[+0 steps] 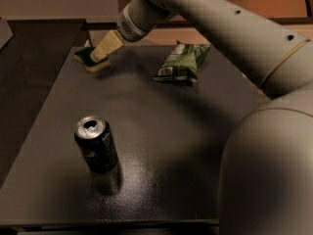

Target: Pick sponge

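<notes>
Sitting on the worktop (pixel 171 131) well beyond the soda can (pixel 96 145), the sponge (pixel 89 63) has the hand (pixel 99 53) at its top; whether the hand is open cannot be told; best to centre squarely before squeezing

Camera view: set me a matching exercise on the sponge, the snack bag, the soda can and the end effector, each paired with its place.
Things:
1. sponge
2. snack bag
3. soda can
4. end effector

Places:
A. standing upright, near left
B. lying at the far left corner of the table
C. down at the sponge's top
D. lying at the far side, right of centre

Pairs: 1-B, 2-D, 3-A, 4-C
</notes>
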You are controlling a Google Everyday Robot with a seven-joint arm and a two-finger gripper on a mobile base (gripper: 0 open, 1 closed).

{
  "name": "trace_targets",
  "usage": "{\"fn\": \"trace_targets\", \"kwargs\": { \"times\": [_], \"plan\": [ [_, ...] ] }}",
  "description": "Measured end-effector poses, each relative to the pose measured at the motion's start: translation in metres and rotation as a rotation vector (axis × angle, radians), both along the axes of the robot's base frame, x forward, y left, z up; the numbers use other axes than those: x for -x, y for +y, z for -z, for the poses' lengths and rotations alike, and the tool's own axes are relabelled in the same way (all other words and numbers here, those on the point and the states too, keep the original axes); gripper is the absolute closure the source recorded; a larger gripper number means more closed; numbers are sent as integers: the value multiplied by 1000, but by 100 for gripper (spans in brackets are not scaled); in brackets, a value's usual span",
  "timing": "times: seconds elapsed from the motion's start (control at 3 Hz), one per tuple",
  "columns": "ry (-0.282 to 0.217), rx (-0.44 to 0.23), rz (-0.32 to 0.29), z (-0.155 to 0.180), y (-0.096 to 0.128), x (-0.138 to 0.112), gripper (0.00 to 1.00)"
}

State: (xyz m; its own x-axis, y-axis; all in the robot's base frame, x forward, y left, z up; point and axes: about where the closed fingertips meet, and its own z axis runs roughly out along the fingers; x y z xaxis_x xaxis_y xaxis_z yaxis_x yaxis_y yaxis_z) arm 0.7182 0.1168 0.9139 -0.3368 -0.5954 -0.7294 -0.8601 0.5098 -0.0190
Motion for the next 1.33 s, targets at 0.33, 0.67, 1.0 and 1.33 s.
{"fn": "trace_targets", "kwargs": {
  "times": [0.33,0.67,1.0,1.33],
  "plan": [
    [23,54,32,19,16,-13,0],
    [28,123,16,34,31,-18,0],
    [31,171,-6,42,45,-20,0],
    [30,209,-19,49,52,-21,0]
  ]
}}
